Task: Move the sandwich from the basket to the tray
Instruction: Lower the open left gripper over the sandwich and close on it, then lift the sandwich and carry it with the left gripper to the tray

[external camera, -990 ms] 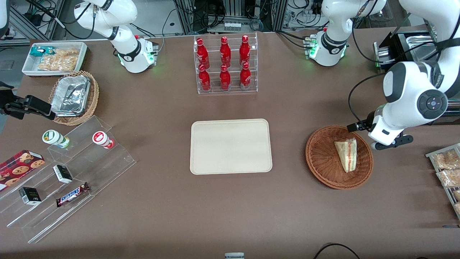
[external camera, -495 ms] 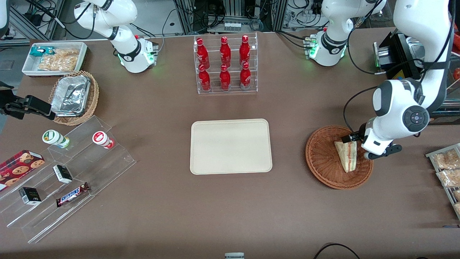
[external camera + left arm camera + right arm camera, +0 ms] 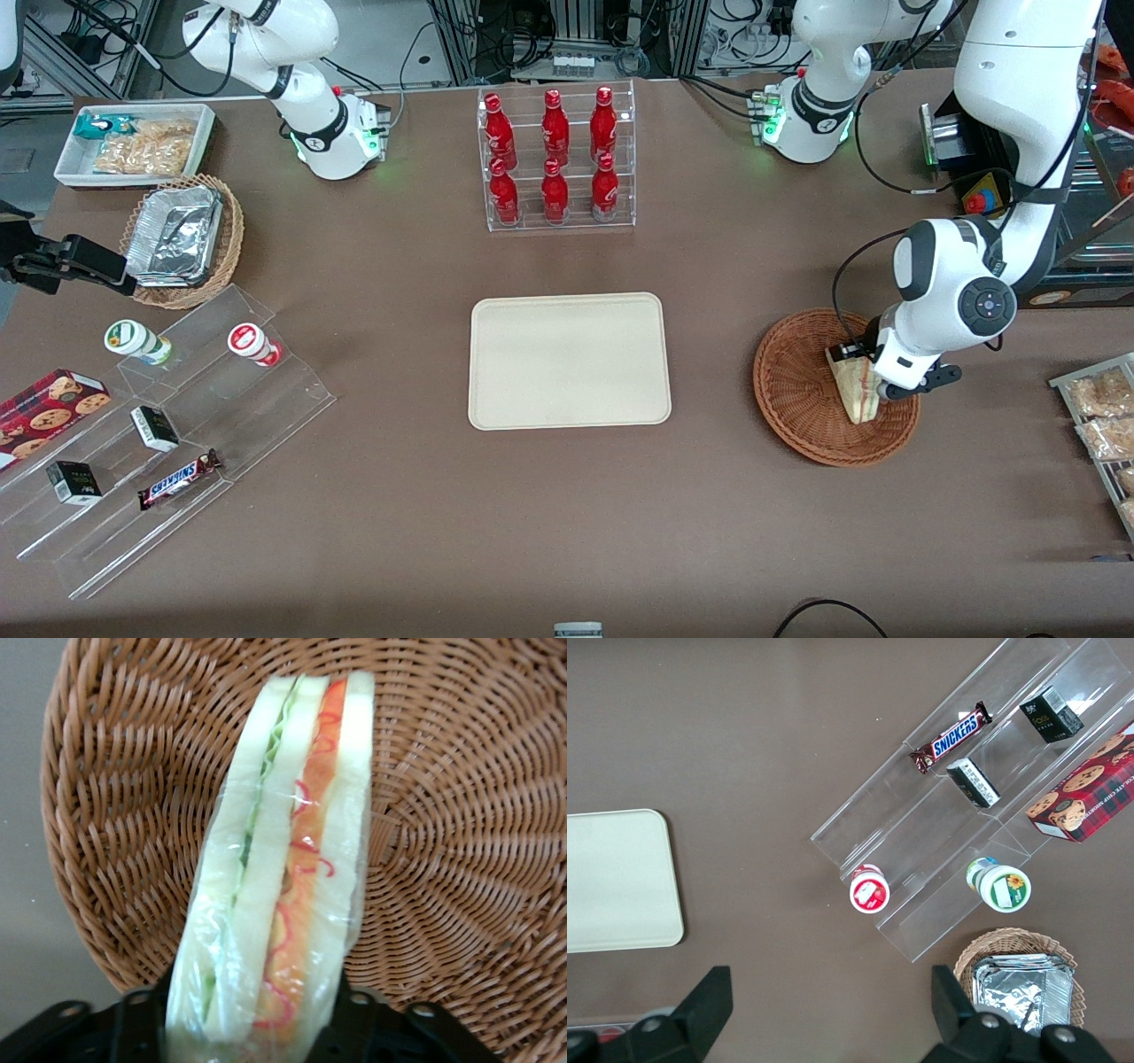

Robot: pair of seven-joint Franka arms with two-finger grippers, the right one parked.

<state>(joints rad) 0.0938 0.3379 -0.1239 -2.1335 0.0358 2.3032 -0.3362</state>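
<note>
The sandwich (image 3: 856, 390) lies in the basket (image 3: 802, 399), long axis running toward the bench's front edge; the gripper (image 3: 864, 368) has its jaws wide astride the broad end.

- The sandwich (image 3: 279, 877) showed pale white bread with a green layer and an orange-red layer under clear wrap.
- The basket (image 3: 802, 399) was reddish-brown woven wicker.
- The tray (image 3: 569, 361) was plain cream-beige.
- The table (image 3: 532, 514) was dull brown.
- The gripper (image 3: 873, 377), at the sandwich in the basket, was black, on a white arm.
- The bottles (image 3: 554, 155) were red, in a clear rack.
</note>
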